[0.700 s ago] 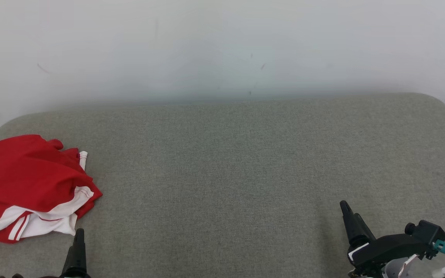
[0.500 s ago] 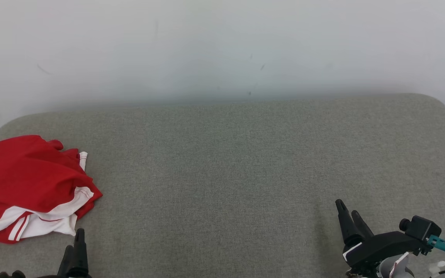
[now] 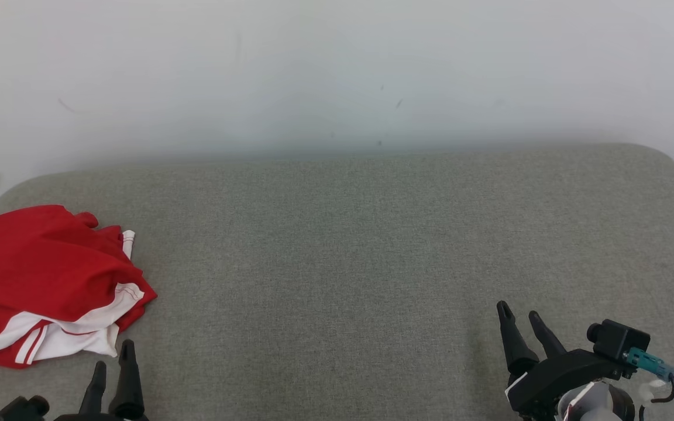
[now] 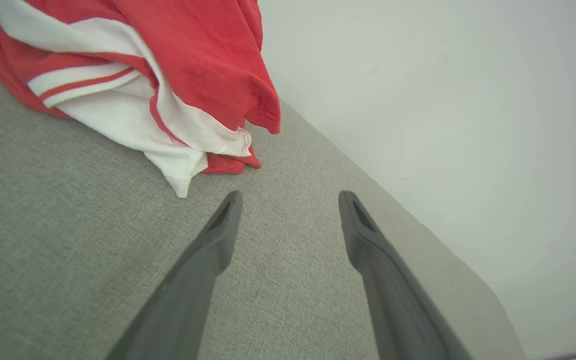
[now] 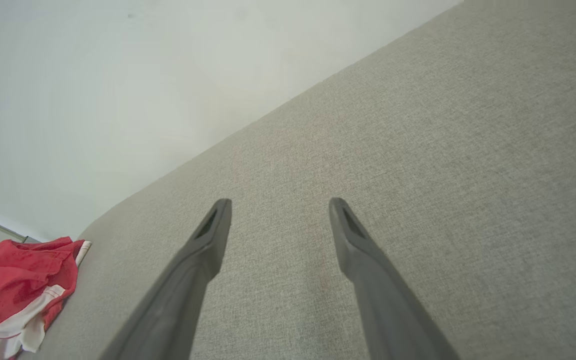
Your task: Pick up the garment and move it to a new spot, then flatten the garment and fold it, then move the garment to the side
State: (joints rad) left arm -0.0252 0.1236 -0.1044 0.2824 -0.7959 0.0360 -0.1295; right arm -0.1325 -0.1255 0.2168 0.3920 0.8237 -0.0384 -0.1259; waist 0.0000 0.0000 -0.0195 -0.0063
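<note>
The garment (image 3: 44, 275) is seen in the head view as a crumpled heap at the left edge of the tabletop (image 3: 337, 263). The left gripper (image 3: 114, 355) is set just nearside of it, and the right gripper (image 3: 517, 310) is placed at the near right, well apart from it. The rounded far corners of the tabletop and the pale wall (image 3: 337, 70) are seen in this view.

A strip of bare tabletop between the left gripper (image 4: 290, 195) and the white hem of the garment (image 4: 193, 60) is made plain by the left wrist view. Its jaws are held wide apart, with nothing between them. In the right wrist view the right gripper (image 5: 280, 201) is likewise shown spread and empty over bare tabletop, with the garment (image 5: 18, 285) small at the lower left.

The garment is of smooth red cloth with white panels, thin stripes and fine red stitching. The tabletop is covered in coarse grey weave. The fingers (image 4: 203, 260) are matte, dark and tapering, each slotted near its tip.
</note>
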